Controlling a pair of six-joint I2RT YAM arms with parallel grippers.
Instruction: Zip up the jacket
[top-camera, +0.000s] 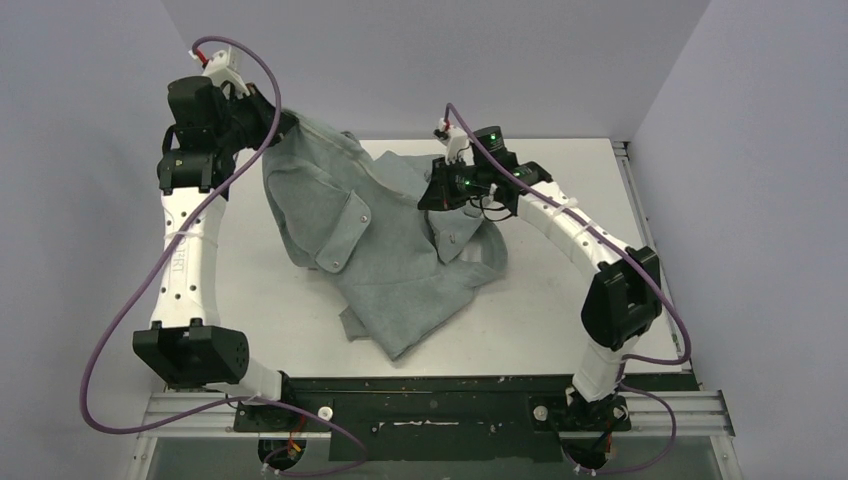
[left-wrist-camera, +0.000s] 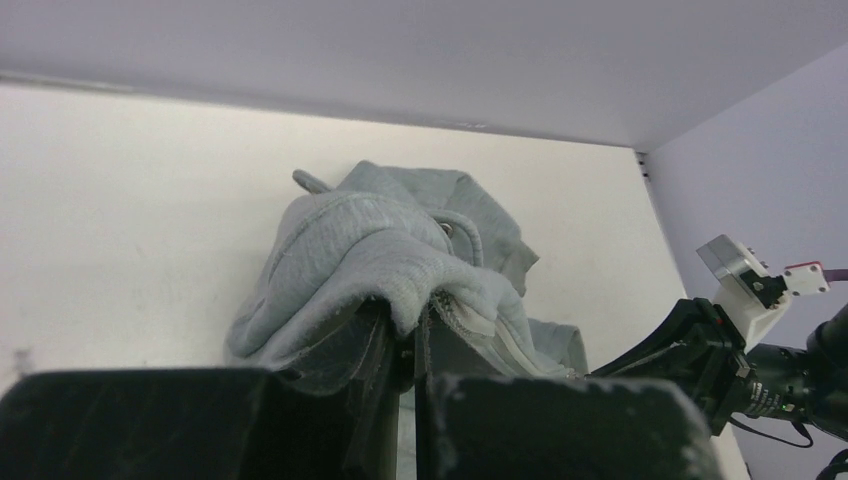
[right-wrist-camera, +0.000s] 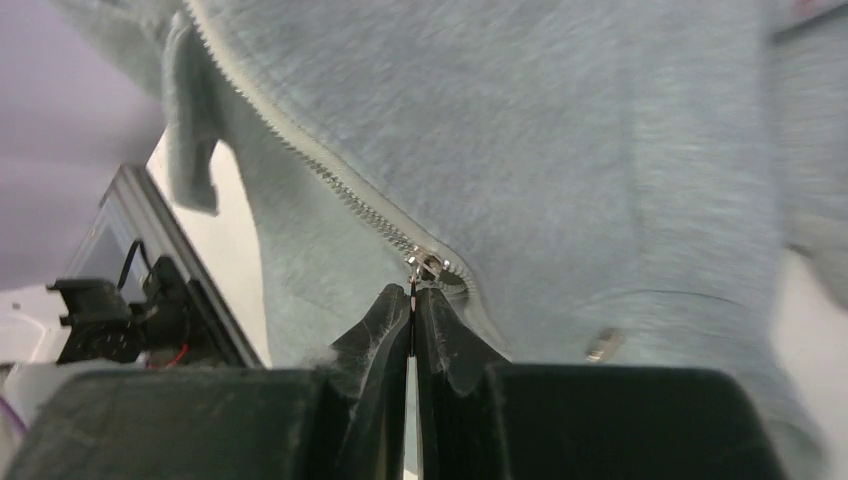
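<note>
The grey jacket (top-camera: 385, 240) hangs from its upper left corner and drapes down onto the table in a crumpled heap. My left gripper (top-camera: 283, 122) is raised at the back left, shut on a fold of the jacket's edge (left-wrist-camera: 400, 275) beside the pale zipper tape (left-wrist-camera: 487, 322). My right gripper (top-camera: 432, 196) is at the jacket's right side. In the right wrist view its fingers (right-wrist-camera: 385, 320) are pressed together on the metal pull of the zipper slider (right-wrist-camera: 426, 265). Open zipper teeth (right-wrist-camera: 300, 150) run up and left from the slider.
The white table (top-camera: 560, 300) is walled at the back and both sides. A black mounting rail (top-camera: 440, 405) spans the near edge. Purple cables (top-camera: 110, 340) loop off both arms. A small metal snap (right-wrist-camera: 602, 345) sits on the fabric right of the slider.
</note>
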